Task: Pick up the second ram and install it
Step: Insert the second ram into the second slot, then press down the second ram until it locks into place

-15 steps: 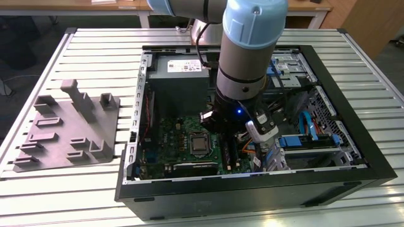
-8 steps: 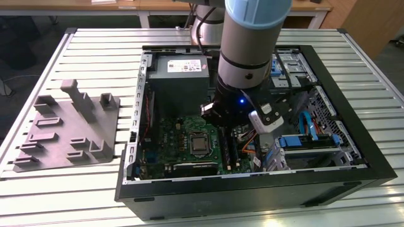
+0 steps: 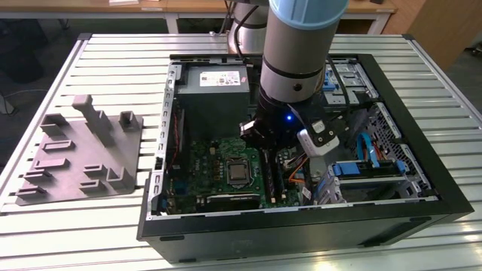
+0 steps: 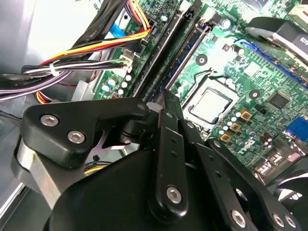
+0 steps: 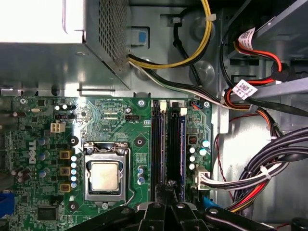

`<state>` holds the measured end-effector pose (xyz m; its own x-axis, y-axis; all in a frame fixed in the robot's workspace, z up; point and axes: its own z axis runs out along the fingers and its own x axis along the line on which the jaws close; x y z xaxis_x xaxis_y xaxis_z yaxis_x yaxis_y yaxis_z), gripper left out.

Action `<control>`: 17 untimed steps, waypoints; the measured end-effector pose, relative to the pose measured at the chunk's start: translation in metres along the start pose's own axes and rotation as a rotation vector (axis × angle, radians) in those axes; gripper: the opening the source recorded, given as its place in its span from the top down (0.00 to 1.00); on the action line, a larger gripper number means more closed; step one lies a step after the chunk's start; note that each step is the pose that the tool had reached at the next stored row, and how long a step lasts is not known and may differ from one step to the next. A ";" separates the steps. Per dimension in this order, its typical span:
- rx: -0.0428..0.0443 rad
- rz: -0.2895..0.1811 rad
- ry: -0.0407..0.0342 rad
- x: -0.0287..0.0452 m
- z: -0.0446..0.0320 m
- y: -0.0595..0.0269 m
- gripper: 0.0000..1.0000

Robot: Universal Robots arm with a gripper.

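Exterior view had the gripper (image 3: 272, 148) low inside the computer case (image 3: 421, 186), over the motherboard (image 3: 218, 169) slots. In the first wrist view the second ram (image 5: 172, 147) stood in its slot beside the processor socket (image 5: 105, 175), probably for pressing home; fingers looked closed together above it.

Cable bundle (image 5: 269, 163) crowding one side of memory slots (image 5: 168, 149), CPU socket (image 5: 105, 175) low on the other, power supply (image 3: 214, 84) beyond
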<state>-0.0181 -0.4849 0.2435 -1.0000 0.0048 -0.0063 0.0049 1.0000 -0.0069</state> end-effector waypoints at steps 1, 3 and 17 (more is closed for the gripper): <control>0.0001 0.000 0.0000 0.0000 0.0000 0.0000 0.90; 0.0002 0.000 0.0000 0.0000 0.0000 0.0000 0.90; -0.0007 0.000 0.0000 0.0003 0.0120 0.0321 0.90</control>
<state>-0.0182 -0.4529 0.2313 -1.0000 0.0048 -0.0062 0.0049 1.0000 -0.0061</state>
